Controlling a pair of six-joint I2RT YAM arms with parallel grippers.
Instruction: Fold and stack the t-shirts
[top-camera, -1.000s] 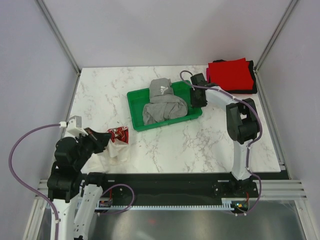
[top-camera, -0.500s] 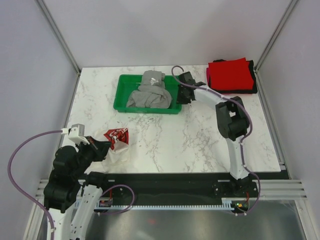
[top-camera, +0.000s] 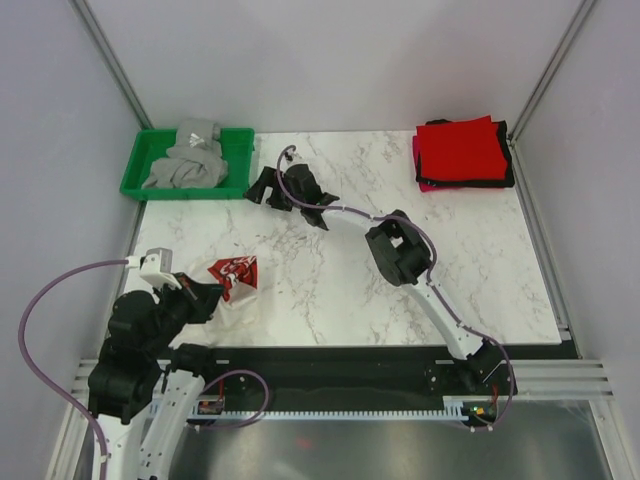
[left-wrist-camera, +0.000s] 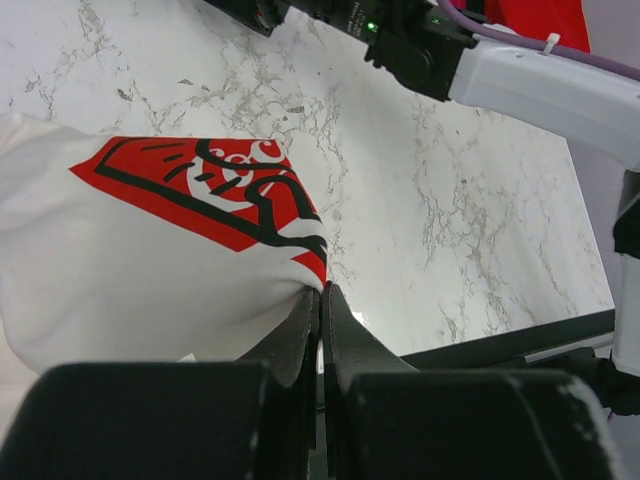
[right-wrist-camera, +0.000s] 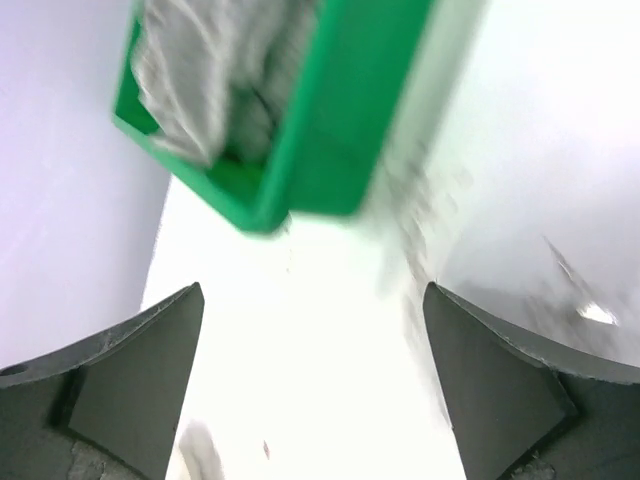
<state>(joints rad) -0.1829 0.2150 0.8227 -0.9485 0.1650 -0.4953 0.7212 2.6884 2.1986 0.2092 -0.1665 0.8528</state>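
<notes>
left pincer (top-camera: 205, 298): jaws pressed together, pinching the edge of the white t-shirt (top-camera: 235, 285); the wrist view shows the cloth nipped right at the tips (left-wrist-camera: 322, 297).
white t-shirt: bunched near the worktop's (top-camera: 330, 290) near-left edge, red print facing up, just beside the left arm's base.
right pincer (top-camera: 258, 190): spread wide with nothing between the fingers (right-wrist-camera: 130, 370), still moving just beside the green tray (top-camera: 138, 160) but apart from it.
green tray: sits on the far-left corner, its left end past the worktop edge and close to the wall.
grey t-shirt (top-camera: 190, 160): heaped inside the tray, rising above the rim.
red t-shirt (top-camera: 460, 148): folded flat at the far-right corner, on top of a black t-shirt (top-camera: 508, 165), close to the right edge.
right arm (top-camera: 400, 255): stretched diagonally from the near right to the far left, crossing the middle.
open room: bare marble in front of the arm, between the white t-shirt and the right edge.
</notes>
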